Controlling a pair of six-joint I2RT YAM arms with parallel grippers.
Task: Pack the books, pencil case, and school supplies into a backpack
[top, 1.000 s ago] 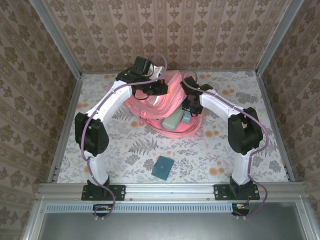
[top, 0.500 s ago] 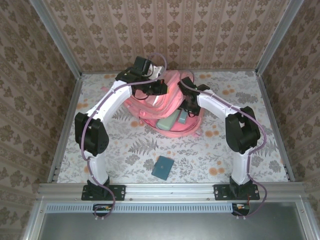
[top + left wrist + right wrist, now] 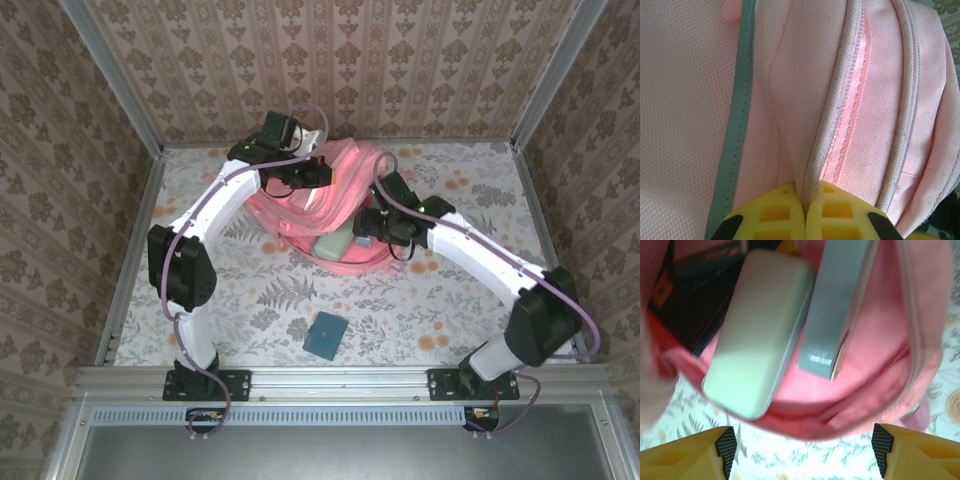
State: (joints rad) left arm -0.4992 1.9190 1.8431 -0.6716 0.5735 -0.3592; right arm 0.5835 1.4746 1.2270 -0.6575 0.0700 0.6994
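Pink fabric of the backpack [image 3: 348, 185] lies at the far middle of the table [image 3: 450, 300] in the view from above, and its open mouth faces the near edge. The left gripper [image 3: 316, 172] is at the top left part of the bag, pressed into the cloth. The right gripper [image 3: 368, 228] hangs just over the mouth. The mint-green pencil case [image 3: 332, 245] sticks out of this mouth with its near end. The small dark-teal pad [image 3: 326, 336] lies alone on the table, well apart from the bag, closer to the arm bases. In the left wrist view the left gripper [image 3: 805, 212] has its two yellow fingers [image 3: 775, 217] pressed together, and between them a fold of the backpack [image 3: 790, 90] is pinched, next to the pale zipper [image 3: 856, 70]. A grey-green stripe [image 3: 737, 125] runs down the cloth on the left. In the right wrist view the right gripper [image 3: 802, 452] looks down into the bag, its fingers [image 3: 685, 457] stand wide apart at the two lower corners, and nothing is between them. Inside the backpack [image 3: 880, 365] the pencil case [image 3: 757, 335] lies slanted, with its lower end over the rim. Just beside it on the right is the slim grey-teal box [image 3: 835, 305], fully inside. A dark book [image 3: 695, 295] is under them at the left
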